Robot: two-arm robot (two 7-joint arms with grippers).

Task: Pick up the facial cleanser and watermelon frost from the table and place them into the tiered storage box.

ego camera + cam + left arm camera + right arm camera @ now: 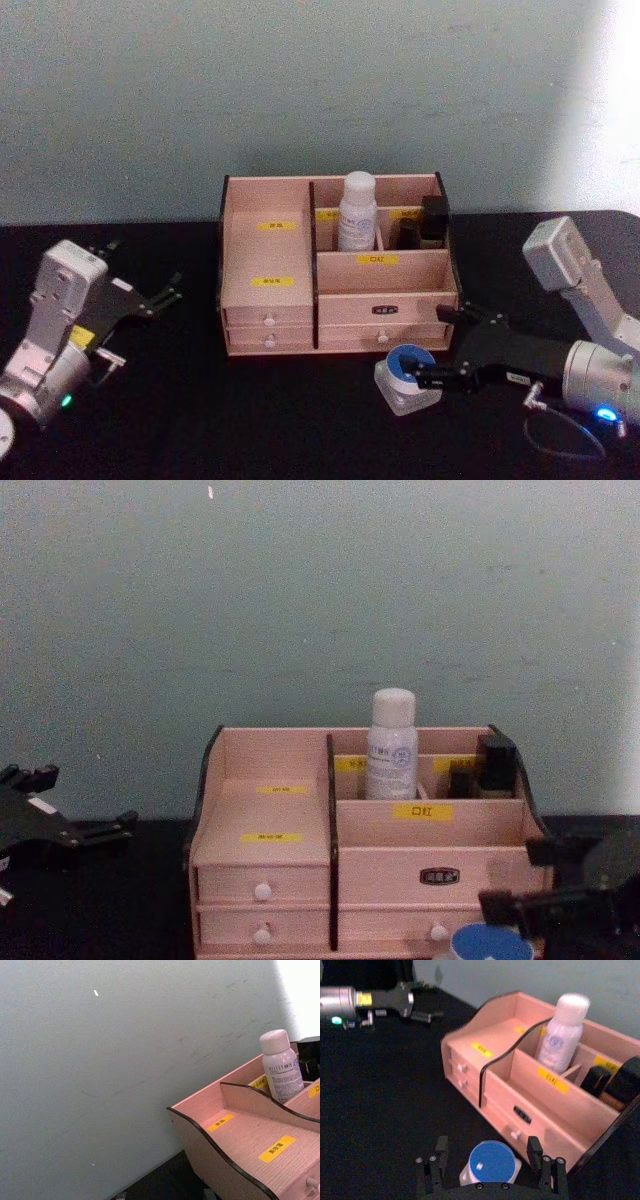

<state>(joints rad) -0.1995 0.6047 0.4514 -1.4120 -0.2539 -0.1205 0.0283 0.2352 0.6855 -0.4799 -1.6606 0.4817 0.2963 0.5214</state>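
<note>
Right gripper [487, 1147], fingers spread either side of the blue-lidded white jar [490, 1164] and not pinching it, jar upright on black table [300, 420] just before tiered storage box [350, 303], white bottle [357, 212] standing in its rear compartment; left gripper [140, 268] spread, parked well left.

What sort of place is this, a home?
Likely a robot test bench, not a home: a black table against a bare wall, one tiered storage box, and the left gripper and right gripper near it.
</note>
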